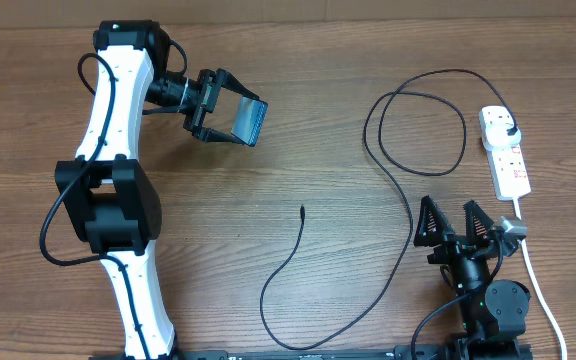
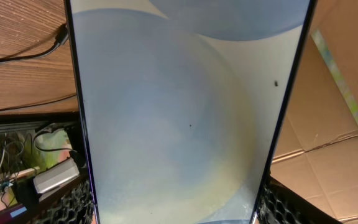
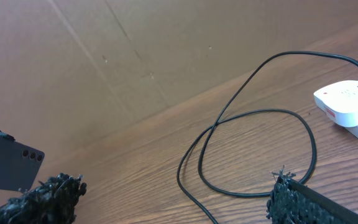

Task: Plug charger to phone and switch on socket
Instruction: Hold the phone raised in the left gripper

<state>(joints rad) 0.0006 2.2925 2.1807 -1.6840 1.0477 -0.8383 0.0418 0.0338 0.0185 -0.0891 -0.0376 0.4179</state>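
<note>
My left gripper (image 1: 218, 106) is shut on the phone (image 1: 247, 120) and holds it tilted above the table just left of centre. In the left wrist view the phone's pale blue screen (image 2: 185, 106) fills the frame between the fingers (image 2: 174, 211). The charger (image 1: 398, 185) is a thin black cable looped across the table. Its connector tip (image 1: 301, 209) lies free at mid-table, and its plug (image 1: 509, 130) sits in the socket (image 1: 508, 165), a white power strip at the far right. My right gripper (image 1: 455, 222) is open and empty, near the front right. The cable loop (image 3: 257, 152) lies ahead of it.
The white cord (image 1: 538, 280) runs from the socket toward the front edge beside my right arm. A cardboard wall (image 3: 135, 56) stands behind the table. The socket (image 3: 350, 109) and the phone's dark back (image 3: 5, 163) show in the right wrist view.
</note>
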